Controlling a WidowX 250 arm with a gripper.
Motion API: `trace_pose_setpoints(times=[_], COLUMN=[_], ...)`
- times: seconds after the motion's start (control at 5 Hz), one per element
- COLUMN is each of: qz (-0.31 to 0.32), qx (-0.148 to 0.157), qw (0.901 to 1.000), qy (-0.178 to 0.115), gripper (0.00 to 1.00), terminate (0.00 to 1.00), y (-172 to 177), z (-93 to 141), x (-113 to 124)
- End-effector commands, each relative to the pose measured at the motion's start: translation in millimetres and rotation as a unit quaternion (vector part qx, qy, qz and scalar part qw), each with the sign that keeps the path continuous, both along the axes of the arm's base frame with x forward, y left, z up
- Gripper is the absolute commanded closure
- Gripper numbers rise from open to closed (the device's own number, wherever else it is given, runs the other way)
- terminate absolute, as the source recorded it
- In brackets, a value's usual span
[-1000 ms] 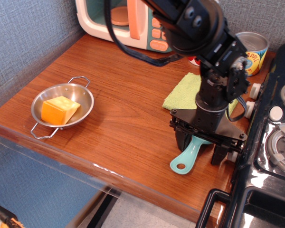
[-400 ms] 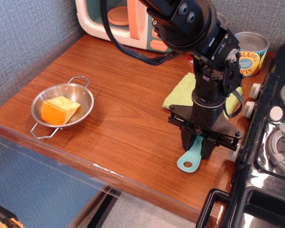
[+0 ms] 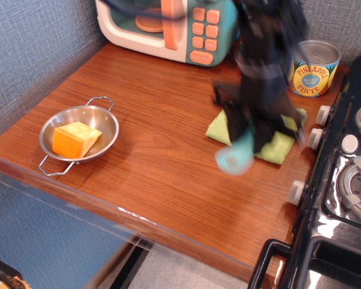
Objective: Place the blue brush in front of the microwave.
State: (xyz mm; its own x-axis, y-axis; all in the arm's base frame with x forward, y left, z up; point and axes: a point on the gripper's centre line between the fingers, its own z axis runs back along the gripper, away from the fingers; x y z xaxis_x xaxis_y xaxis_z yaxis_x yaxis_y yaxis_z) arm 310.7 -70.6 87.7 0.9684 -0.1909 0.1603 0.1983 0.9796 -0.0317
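My gripper (image 3: pixel 251 129) is blurred by motion above the right part of the table, and it is shut on the blue brush (image 3: pixel 236 156). The brush's teal handle with its round hole hangs down out of the jaws, lifted off the wood. Its bristles are hidden inside the gripper. The microwave (image 3: pixel 168 27) stands at the back of the table, white with a teal front, an orange handle and orange buttons. The gripper is in front of and to the right of the microwave.
A green cloth (image 3: pixel 277 141) lies under the gripper. A pineapple slices can (image 3: pixel 313 69) stands at the back right. A steel pan (image 3: pixel 78 135) holding an orange block (image 3: pixel 76 139) sits at the left. A black toy stove (image 3: pixel 343 180) borders the right edge.
The gripper closed on the brush on the table near the front right, then lifted it and moved it up and toward the back, over the green cloth.
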Motion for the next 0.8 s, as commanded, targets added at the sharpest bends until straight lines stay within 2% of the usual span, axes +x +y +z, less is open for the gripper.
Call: trace_pose_setpoints(times=[0.0, 0.2, 0.4, 0.6], qz=[0.095, 0.118, 0.135, 0.141], qx=[0.01, 0.054, 0.087, 0.103], qw=[0.9954, 0.9911, 0.9857, 0.9828], qy=[0.003, 0.033, 0.05, 0.061], gripper=[1.0, 1.0, 1.0, 1.0], terminate=[0.0, 0.0, 0.0, 0.0], y=[105.0, 145.7, 158.9, 169.0], z=[22.3, 6.0, -13.9, -29.8], x=[40.7, 60.3, 69.8, 74.1])
